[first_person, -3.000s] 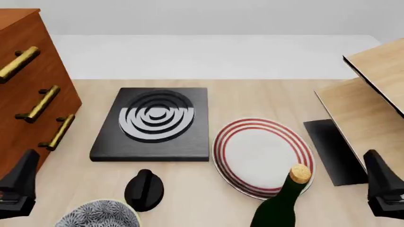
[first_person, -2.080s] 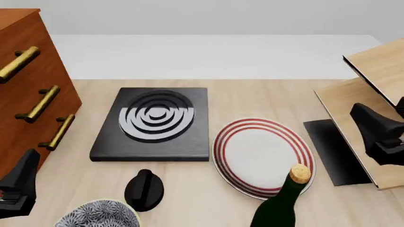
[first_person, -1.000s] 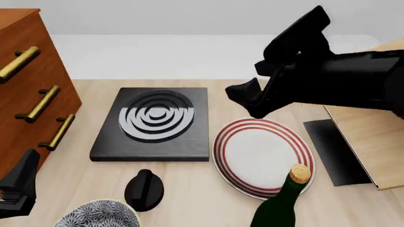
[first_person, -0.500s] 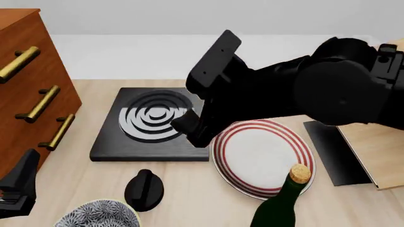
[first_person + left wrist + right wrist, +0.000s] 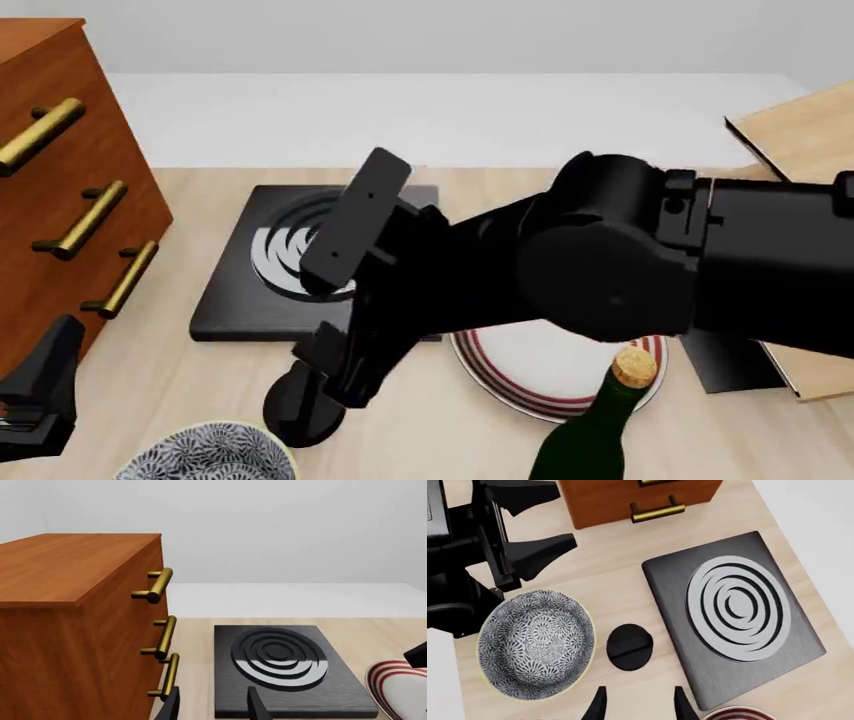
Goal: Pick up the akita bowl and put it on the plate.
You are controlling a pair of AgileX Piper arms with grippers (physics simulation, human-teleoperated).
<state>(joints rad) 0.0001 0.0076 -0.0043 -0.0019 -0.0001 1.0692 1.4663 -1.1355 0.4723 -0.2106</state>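
1. My right gripper is empty, fingers spread apart, above the black knob.
2. My left gripper, also parted and empty, sits by the tabletop's near left corner.
3. The akita bowl rests at the tabletop's near edge, left of centre, just beside the knob.
4. The plate lies toward the near right, partly hidden by my right arm.

Right hand above black knob
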